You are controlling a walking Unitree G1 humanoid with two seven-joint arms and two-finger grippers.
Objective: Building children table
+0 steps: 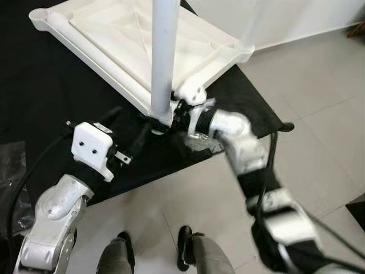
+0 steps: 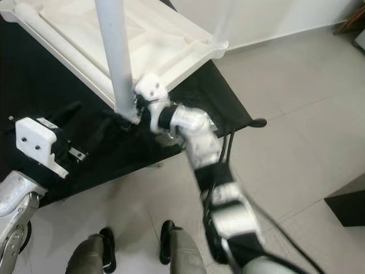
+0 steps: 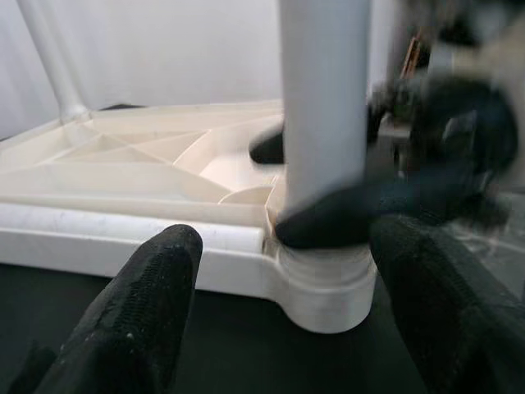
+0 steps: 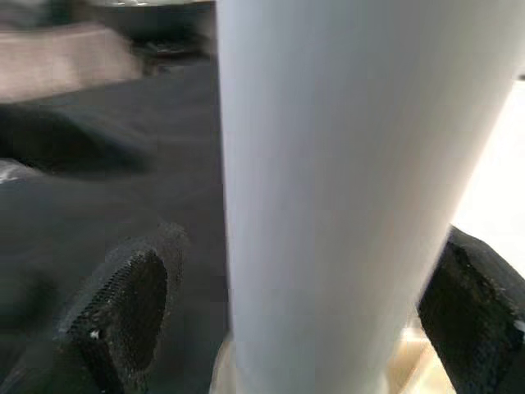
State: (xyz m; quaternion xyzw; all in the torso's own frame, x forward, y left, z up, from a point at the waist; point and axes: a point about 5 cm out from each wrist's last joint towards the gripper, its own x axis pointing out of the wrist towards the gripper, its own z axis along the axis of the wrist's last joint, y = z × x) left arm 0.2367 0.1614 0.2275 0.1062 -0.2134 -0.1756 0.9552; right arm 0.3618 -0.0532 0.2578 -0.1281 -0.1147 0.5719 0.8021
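A white plastic tabletop [image 1: 114,34] lies upside down on a black cloth [image 1: 45,97]. A white table leg [image 1: 163,57] stands upright in the corner socket [image 3: 324,287] nearest me. My right gripper [image 1: 177,117] reaches in low at the base of the leg, open, with its fingers on either side of it. In the right wrist view the leg [image 4: 344,197] sits between the two pads, with a narrow gap on one side. My left gripper [image 1: 128,128] is open just left of that corner, pointing at the socket and holding nothing. A second leg [image 3: 49,57] stands at a far corner.
The cloth ends on pale floor tiles [image 1: 319,85] that stretch to the right. My feet [image 1: 122,245] stand on the tiles just short of the cloth. A dark box [image 2: 348,205] sits at the right edge, and crumpled clear plastic [image 1: 8,165] lies at the left.
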